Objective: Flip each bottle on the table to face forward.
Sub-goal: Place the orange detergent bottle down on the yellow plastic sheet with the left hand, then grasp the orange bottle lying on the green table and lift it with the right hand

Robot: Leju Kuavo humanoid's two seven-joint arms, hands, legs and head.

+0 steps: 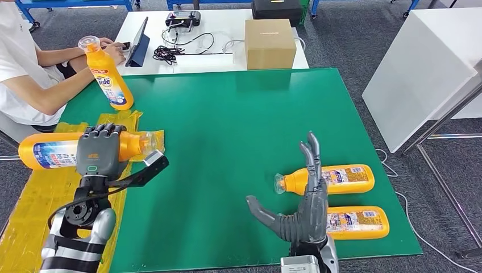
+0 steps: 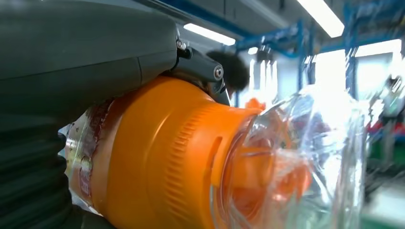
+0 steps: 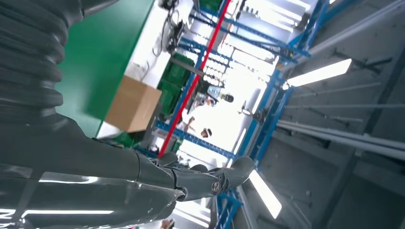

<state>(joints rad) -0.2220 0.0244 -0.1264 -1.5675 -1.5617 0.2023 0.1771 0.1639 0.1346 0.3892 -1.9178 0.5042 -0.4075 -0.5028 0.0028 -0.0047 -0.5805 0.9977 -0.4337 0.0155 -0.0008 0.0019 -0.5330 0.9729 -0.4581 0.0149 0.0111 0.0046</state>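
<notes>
My left hand (image 1: 98, 151) is wrapped over a lying orange bottle (image 1: 48, 152), fingers curled across its shoulder, clear cap (image 1: 149, 142) pointing toward the table's middle; in the left wrist view the same bottle's orange neck (image 2: 167, 157) sits directly under my palm. My right hand (image 1: 301, 210) stands edge-up, fingers spread and raised, thumb out to the side, holding nothing. Two more orange bottles lie just beside it: one (image 1: 332, 179) behind the fingers, one (image 1: 355, 222) nearer the table's front edge. Surface: green table mat (image 1: 227, 125), yellow sheeting (image 1: 34, 210) along its left side. A fourth bottle stands upright by a person (image 1: 23, 62) seated at far left. Beyond: white table (image 1: 221, 23) with cardboard box (image 1: 270, 44), cables (image 1: 170, 51), tablet (image 1: 138, 42).
</notes>
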